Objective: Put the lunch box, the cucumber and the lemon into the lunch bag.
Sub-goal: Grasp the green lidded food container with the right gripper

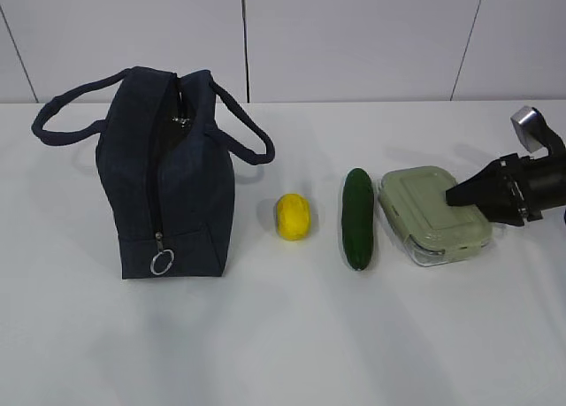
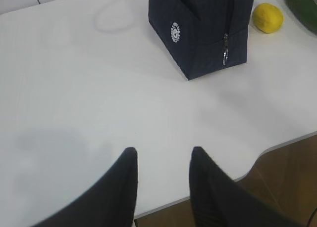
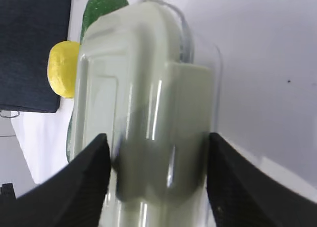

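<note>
The navy lunch bag (image 1: 177, 185) stands upright at the left, its ring pull (image 1: 161, 263) low on the near end. The lemon (image 1: 293, 216), the cucumber (image 1: 358, 218) and the green-lidded lunch box (image 1: 429, 213) lie in a row to its right. My right gripper (image 1: 453, 195) is open at the lunch box's right end. In the right wrist view its fingers (image 3: 94, 158) straddle the end flap of the lunch box (image 3: 143, 73) with the gripper (image 3: 157, 143) over the lid. My left gripper (image 2: 163, 153) is open and empty, hovering over bare table, well short of the bag (image 2: 198, 34).
The table's front edge (image 2: 277, 148) runs just beside my left gripper, with brown floor beyond it. A white panelled wall (image 1: 354, 34) closes the back. The bag's two loop handles (image 1: 248, 136) splay out to either side.
</note>
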Available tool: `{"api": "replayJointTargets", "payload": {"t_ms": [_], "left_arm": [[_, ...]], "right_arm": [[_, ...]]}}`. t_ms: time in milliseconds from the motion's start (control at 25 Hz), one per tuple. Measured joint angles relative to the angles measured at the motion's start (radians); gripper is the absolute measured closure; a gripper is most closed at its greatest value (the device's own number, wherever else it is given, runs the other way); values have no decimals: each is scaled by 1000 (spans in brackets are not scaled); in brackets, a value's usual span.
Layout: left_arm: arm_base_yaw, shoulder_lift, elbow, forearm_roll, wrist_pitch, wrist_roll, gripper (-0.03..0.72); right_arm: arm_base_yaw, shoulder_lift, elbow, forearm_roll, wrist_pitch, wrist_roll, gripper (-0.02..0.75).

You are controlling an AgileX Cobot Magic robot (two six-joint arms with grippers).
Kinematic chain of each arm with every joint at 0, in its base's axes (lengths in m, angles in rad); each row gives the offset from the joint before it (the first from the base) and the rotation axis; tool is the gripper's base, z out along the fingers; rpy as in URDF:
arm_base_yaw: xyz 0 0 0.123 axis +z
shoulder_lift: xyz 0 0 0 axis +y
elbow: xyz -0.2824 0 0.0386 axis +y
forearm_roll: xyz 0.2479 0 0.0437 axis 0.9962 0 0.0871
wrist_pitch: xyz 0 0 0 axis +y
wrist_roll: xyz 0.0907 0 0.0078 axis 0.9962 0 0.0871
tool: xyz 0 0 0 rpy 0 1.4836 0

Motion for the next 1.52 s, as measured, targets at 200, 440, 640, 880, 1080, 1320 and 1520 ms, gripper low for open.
{"api": "replayJointTargets", "payload": {"t_ms": [200,440,640,880,1080,1320,1520], "left_arm": [[0,0,0,0,0,0,449],[0,0,0,0,0,0,449],[0,25,-27,-27,-10,0,449],[0,275,-87,-137,-19,0,449],[0,556,-173,-233,-41,0,449],[0,877,-358,-294,-80,0,449],[2,1129,-548,-301,-70,15,405]], "right_arm": [[0,0,0,0,4,1,330],[0,0,0,0,4,1,331],[0,0,0,0,4,2,333],[0,0,0,0,4,4,336],[0,0,0,0,4,4,336],[0,0,0,0,4,4,336],[2,0,0,0,6,4,336]]}}
